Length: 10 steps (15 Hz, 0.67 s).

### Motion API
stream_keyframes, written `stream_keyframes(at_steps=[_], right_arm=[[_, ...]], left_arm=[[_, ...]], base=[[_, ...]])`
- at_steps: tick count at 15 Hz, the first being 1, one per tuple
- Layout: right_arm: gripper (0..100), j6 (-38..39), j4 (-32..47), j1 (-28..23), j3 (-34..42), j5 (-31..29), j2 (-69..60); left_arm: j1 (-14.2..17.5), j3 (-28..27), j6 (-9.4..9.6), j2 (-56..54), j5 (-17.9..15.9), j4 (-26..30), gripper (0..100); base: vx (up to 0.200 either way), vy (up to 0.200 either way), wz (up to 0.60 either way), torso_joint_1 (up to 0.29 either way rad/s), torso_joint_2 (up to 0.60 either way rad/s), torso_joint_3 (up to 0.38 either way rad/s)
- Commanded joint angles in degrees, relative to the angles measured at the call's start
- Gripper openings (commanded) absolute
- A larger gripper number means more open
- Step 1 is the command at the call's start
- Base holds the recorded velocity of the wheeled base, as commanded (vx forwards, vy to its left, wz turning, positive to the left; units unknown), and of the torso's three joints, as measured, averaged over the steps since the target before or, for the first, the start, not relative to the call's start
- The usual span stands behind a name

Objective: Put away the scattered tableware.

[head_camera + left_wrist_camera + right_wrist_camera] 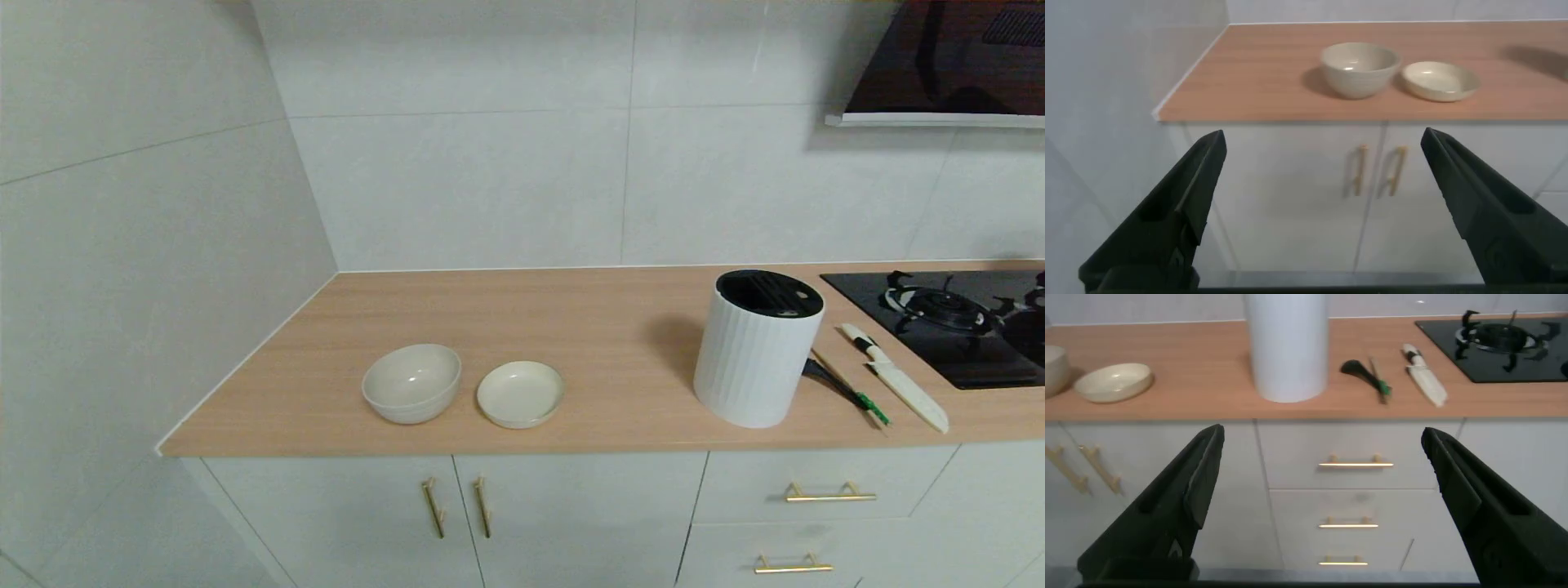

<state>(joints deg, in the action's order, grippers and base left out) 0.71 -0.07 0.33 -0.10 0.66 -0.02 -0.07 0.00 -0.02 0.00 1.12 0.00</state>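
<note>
the head camera looks forward and down onto the counter (571, 343) from a little way back, both wrist cameras sit lower before the cabinet fronts (1290, 188) facing the same counter edge, and all three share the shallow dish (520, 394).

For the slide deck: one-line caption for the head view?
Wooden countertop: deep cream bowl beside shallow cream dish, white ribbed utensil holder, white knife, black gas hob.

Soft, even light — canister (758, 359) shadow falls left.
</note>
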Motion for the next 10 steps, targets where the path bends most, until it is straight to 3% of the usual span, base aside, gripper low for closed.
stream_keyframes(at_steps=[1,10], right_arm=[[100,0.0,0.0,0.0,0.0,0.0,0.0],[100,0.0,0.0,0.0,0.0,0.0,0.0]], left_arm=[[0.0,0.0,0.02,0.1,0.0,0.0,100],[0.0,0.0,0.02,0.1,0.0,0.0,100]], base=[[0.0,0.2,0.0,0.007,0.01,0.002],[0.0,0.2,0.0,0.002,0.0,0.001]])
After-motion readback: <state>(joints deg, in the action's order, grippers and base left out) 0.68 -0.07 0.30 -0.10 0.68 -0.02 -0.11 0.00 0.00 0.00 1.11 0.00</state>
